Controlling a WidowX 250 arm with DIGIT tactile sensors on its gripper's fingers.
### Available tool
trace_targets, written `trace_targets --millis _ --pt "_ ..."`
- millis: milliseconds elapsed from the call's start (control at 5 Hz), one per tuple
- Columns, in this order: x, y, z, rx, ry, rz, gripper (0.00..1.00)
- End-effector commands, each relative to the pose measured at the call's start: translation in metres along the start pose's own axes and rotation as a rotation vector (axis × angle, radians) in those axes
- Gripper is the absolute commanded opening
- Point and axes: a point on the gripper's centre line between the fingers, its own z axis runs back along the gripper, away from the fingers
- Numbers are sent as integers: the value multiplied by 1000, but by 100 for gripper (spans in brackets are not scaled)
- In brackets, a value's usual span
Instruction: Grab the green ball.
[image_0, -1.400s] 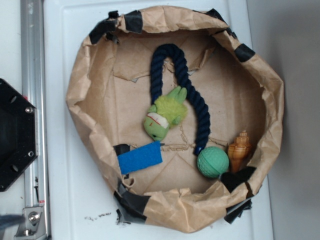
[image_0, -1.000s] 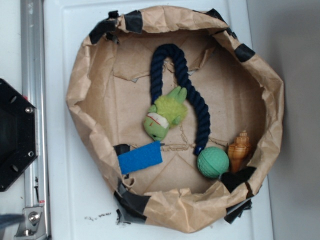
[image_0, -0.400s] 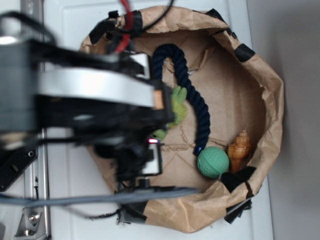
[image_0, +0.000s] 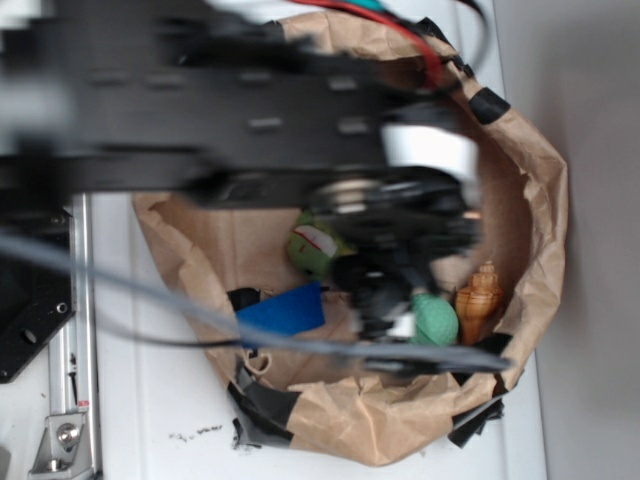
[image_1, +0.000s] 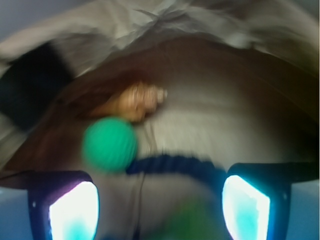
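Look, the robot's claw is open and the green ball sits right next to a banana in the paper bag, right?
Not a banana. The wrist view shows an orange seashell beside the green ball. The claw is open, and both sit in the paper bag.

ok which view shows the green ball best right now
The wrist view: the whole green ball shows, though blurred, just in front of the seashell. In the exterior view the arm covers its left part.
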Motion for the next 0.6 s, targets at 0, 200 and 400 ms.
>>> trace_targets --millis 0,200,400 --pt "8 -61 -26 -53 -40 -269 100" --pt "3 -69 -38 -149 -28 -315 100" --pt "-7 -84 -44 -182 -10 -329 100"
